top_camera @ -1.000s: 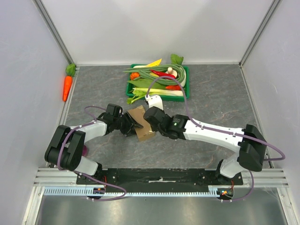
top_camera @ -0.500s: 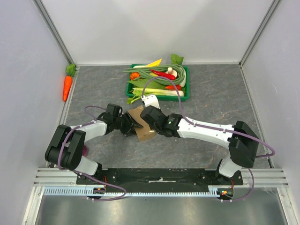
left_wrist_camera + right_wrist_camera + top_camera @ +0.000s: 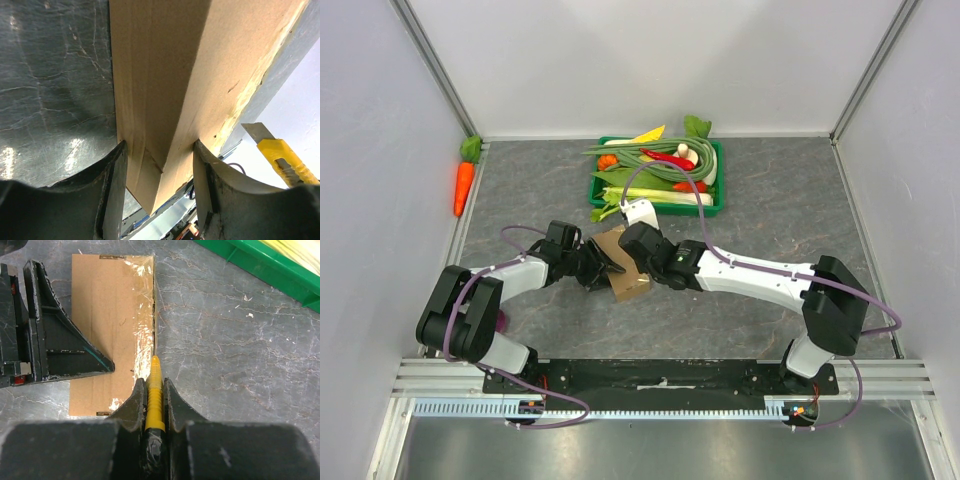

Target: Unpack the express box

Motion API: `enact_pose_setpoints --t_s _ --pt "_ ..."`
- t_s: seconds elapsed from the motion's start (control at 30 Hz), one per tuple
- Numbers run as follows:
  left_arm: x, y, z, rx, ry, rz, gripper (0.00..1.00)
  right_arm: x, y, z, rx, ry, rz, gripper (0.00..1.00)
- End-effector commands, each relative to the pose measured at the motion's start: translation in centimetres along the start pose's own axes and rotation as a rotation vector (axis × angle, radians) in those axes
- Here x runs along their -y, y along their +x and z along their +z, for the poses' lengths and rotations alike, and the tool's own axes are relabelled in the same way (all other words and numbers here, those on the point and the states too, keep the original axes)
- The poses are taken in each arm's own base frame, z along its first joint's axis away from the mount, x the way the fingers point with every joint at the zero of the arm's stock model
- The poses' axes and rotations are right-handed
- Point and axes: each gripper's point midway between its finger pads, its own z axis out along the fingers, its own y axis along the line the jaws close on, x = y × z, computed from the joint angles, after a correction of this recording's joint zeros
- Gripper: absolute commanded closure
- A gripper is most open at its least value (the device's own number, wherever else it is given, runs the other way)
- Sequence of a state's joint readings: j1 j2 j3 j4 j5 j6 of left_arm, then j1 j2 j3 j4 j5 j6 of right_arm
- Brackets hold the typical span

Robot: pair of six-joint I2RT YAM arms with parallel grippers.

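Currently: grey table (image 3: 770, 200), with the green tray (image 3: 720, 178) of vegetables (image 3: 655, 165) at the middle of its far edge. Next, the express box (image 3: 630, 286) lies left of centre, nearer the front edge, clear of the tray. On it, the left gripper (image 3: 159, 150) clamps its left long edge, one finger on the top face. Opposite, the right gripper (image 3: 154, 385) is pinched tight on a yellow utility knife (image 3: 285, 160), tip at the box's taped edge.

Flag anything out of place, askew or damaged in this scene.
A carrot lies alone off to the far left, apart from the green tray of vegetables, whose greens spill over its near left corner. The express box sits at a skew, and its clear tape is wrinkled and ragged along the seam.
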State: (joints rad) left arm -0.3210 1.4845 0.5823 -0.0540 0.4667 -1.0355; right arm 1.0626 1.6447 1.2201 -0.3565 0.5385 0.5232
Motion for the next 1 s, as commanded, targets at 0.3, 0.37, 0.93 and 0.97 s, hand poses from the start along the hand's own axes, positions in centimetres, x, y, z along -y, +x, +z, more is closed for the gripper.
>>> enact_pose_setpoints --t_s 0.3,0.37,0.93,0.97 --pt "-7.5 -0.5 0.6 0.065 -0.281 0.006 0.85 -0.7 -1.6 0.3 0.041 -0.015 0.032 1.00" --pt "-7.5 -0.5 0.6 0.067 -0.284 0.006 0.85 -0.5 -1.3 0.4 0.036 -0.007 0.029 1.00" --pt "-7.7 -0.5 0.5 0.066 -0.291 0.004 0.85 -0.2 -0.9 0.3 0.029 0.000 0.025 1.00" --pt "-7.6 -0.5 0.5 0.068 -0.289 0.005 0.85 -0.2 -1.2 0.2 0.037 0.000 0.032 1.00"
